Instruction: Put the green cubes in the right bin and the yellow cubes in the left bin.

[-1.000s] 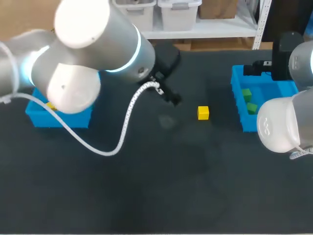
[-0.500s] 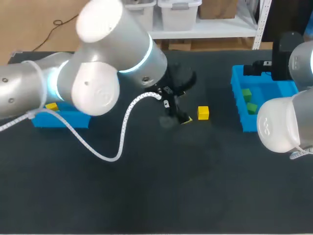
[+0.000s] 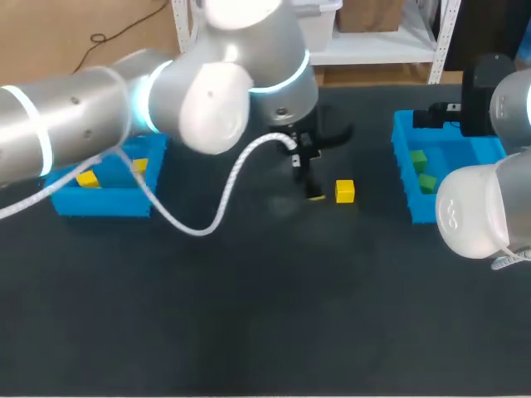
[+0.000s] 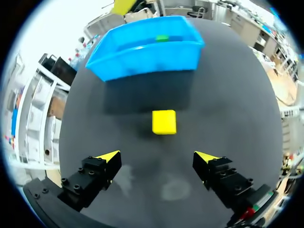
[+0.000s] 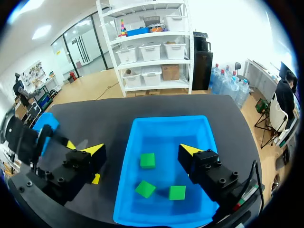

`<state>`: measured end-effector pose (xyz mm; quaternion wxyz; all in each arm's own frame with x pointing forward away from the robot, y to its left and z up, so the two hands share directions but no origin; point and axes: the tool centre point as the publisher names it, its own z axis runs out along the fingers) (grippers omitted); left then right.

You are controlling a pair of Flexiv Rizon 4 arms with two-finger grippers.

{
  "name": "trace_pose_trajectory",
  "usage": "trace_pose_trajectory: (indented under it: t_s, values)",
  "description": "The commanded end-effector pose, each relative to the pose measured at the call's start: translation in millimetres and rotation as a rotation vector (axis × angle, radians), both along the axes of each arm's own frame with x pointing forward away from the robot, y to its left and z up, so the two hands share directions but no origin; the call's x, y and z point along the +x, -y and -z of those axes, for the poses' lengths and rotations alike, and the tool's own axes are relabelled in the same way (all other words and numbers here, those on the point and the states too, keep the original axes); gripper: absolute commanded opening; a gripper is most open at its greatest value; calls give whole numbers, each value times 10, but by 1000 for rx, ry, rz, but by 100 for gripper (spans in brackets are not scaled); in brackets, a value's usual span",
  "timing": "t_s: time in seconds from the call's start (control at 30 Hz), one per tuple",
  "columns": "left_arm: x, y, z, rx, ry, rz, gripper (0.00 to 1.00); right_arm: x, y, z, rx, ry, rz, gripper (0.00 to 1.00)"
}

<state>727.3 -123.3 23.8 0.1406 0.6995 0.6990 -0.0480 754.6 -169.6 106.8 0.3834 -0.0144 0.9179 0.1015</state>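
One yellow cube (image 3: 345, 191) lies on the dark table between the bins. My left gripper (image 3: 315, 186) hangs just left of it, open and empty. In the left wrist view the yellow cube (image 4: 164, 121) sits a little ahead of the left gripper (image 4: 159, 156), in line with the gap. The left bin (image 3: 75, 201) holds two yellow cubes (image 3: 87, 178). My right gripper (image 5: 142, 149) stands open and empty above the right bin (image 5: 204, 128), which holds three green cubes (image 5: 145, 188). The right bin (image 3: 405, 157) shows two green cubes (image 3: 418, 157) in the head view.
A white cable (image 3: 224, 195) loops down from my left arm over the table left of the middle. My right arm's large joint (image 3: 473, 211) covers the near end of the right bin. Bare dark table lies toward the front edge.
My left arm has lowered its gripper beside the yellow cube, uncovering the left bin. The right arm has not moved.
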Motion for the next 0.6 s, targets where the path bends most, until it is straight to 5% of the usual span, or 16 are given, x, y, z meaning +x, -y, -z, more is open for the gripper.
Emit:
trace_pose_trajectory:
  t_s: [0.03, 0.6]
  values:
    - [172, 141, 58, 59, -132, 1, 100, -4, -3, -4, -3, -1, 2, 100]
    - [39, 250, 30, 24, -123, -27, 100, -4, -3, -4, -3, -1, 2, 100]
